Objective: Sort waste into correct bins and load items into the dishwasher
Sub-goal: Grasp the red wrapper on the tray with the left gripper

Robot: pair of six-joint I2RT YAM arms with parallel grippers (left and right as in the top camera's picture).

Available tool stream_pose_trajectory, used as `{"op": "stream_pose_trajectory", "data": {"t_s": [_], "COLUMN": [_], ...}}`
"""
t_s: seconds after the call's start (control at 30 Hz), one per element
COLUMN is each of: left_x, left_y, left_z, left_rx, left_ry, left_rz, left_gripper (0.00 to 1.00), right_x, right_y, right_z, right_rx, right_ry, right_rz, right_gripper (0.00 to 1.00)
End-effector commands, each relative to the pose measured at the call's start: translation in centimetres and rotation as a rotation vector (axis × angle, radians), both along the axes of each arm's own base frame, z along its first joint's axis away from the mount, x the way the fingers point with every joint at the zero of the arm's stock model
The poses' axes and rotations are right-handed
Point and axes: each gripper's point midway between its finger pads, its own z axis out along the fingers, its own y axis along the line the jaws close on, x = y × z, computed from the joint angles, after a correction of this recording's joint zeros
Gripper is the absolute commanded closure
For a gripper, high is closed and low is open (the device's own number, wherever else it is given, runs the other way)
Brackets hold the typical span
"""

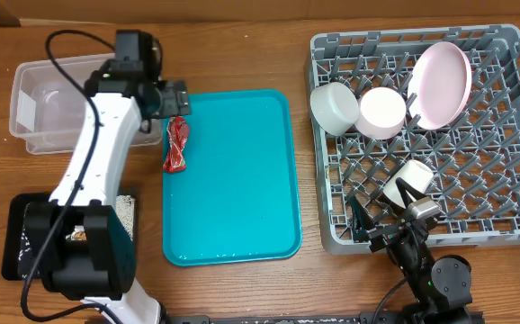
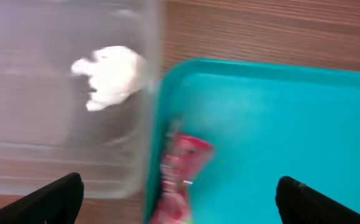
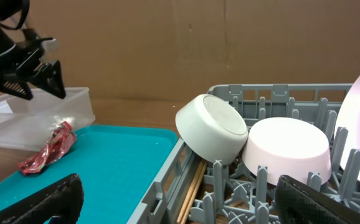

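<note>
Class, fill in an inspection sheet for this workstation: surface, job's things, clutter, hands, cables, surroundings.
Surface: wooden table, teal tray in the middle.
Job's things: red wrapper on the tray's left edge; clear bin holding a white scrap; grey dish rack holding white bowl, pink bowl, pink plate, white cup.
Clutter: speckled grey pad by the left arm's base, unclear what.
Hands: left hand open above the wrapper; right hand open, empty, at the rack's near edge.
Cables: black cable looping above the left arm.
Surroundings: brown cardboard wall behind the table.
</note>
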Motion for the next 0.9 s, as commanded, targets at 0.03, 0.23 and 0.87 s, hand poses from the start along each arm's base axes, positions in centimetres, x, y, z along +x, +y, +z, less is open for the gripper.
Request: {"op": "stream_pose_trajectory", "data": {"t_s": [0.03,0.23,0.87], "left_x": [-0.9,-1.4,-0.8], "left_y": [-7.1,-6.9,-3.1], "left_z": [3.4,-1.4,-14.2], "left_rx": [-0.028,0.153,0.312], "left_ry": [-0.06,0.027,0.244], "left_rz": [-0.183,-0.14,-0.034], "left_gripper": [0.0,0.15,0.1], "right_x": [0.0,0.0,0.0], "right_y": [-0.1,-0.1,-0.1], "right_z": [-0.1,-0.1,-0.1], "right_rx": [0.007,0.007,0.007], "right_ry": [-0.003,-0.003,-0.003], "right_rz": [-0.004,-0.004,-0.004], "right_gripper": [0.0,0.0,0.0]}}
